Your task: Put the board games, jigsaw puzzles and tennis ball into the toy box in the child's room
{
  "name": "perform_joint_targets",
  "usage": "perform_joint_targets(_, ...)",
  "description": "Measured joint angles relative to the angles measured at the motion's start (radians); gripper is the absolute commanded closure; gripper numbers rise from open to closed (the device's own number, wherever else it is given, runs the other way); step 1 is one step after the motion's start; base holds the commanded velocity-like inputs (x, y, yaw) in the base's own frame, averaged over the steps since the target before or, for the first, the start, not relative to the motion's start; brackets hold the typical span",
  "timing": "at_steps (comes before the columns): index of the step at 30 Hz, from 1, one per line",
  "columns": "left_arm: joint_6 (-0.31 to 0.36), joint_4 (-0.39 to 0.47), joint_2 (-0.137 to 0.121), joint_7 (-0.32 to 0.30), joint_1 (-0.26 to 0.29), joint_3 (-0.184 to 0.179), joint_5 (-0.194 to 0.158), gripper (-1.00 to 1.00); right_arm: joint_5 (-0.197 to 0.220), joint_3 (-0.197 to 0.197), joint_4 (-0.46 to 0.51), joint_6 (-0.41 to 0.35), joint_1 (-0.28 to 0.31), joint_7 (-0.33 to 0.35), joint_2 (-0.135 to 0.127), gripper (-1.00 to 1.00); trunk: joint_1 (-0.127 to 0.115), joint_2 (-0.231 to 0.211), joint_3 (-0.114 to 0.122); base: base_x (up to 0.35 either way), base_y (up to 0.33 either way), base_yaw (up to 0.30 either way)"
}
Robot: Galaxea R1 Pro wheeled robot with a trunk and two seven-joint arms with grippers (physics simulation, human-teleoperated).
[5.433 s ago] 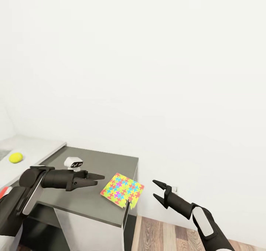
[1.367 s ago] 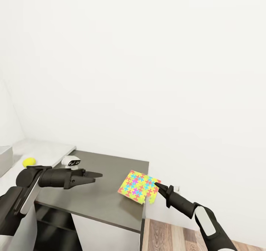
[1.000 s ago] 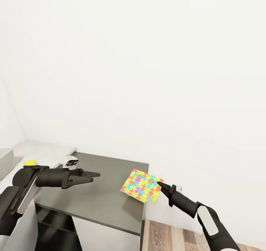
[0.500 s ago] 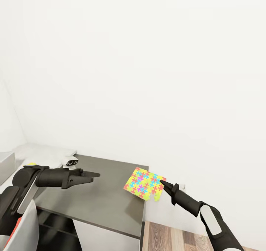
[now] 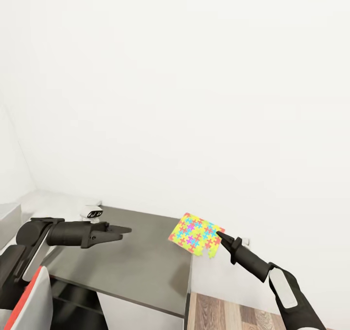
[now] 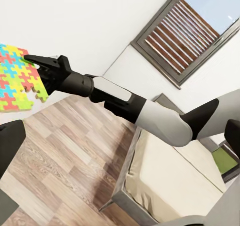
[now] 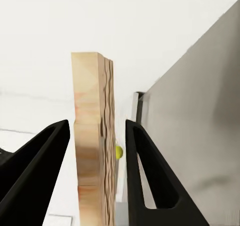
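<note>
A jigsaw puzzle, a bright multicoloured sheet, hangs tilted in the air just past the right end of the dark grey table. My right gripper is shut on its right corner. In the right wrist view the sheet's wood-coloured edge stands between the two fingers, and the tennis ball shows small beyond it. The left wrist view looks across at the puzzle and the right gripper. My left gripper hovers open over the table's left part, holding nothing. A corner of the grey toy box shows at far left.
A small white device on my left gripper is its wrist camera. A white panel with a red edge leans at the lower left. Wood floor lies right of the table. The bed and a window lie behind.
My right gripper, open and apart from the puzzle 5.4 s ago, has shut on it and raised it up and to the right, off the table. The left arm has barely moved.
</note>
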State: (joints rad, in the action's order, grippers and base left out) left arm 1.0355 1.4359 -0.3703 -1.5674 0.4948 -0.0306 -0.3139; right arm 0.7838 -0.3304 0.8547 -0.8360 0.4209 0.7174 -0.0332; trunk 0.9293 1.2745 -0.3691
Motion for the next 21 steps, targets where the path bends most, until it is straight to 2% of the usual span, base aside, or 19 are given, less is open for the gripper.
perform_joint_targets(7, 0.0, 0.0, 0.0, 0.0, 0.0, 0.0, 0.0, -1.0, -0.001, -0.001, 0.001, 0.003, -0.001, 0.0, 0.002, 1.0, -0.027, -0.049, 0.023, 0.0, 0.0, 0.05)
perform_joint_targets(12, 0.0, 0.0, 0.0, 0.0, 0.0, 0.0, 0.0, -1.0, -0.004, 0.0, 0.001, 0.004, -0.001, -0.001, 0.003, 1.0, -0.046, -0.084, 0.042, -0.027, 0.0, 0.24)
perform_joint_targets(18, 0.0, 0.0, 0.001, 0.0, 0.0, 0.0, 0.001, -1.0, -0.006, 0.002, 0.001, 0.005, -0.001, 0.0, 0.003, 1.0, -0.069, -0.126, 0.064, -0.227, 0.0, 0.269)
perform_joint_targets(21, 0.0, 0.0, 0.001, 0.0, 0.0, 0.0, 0.001, -1.0, -0.008, 0.003, 0.001, 0.006, -0.001, 0.0, 0.003, 1.0, -0.08, -0.147, 0.075, -0.08, 0.0, 0.273)
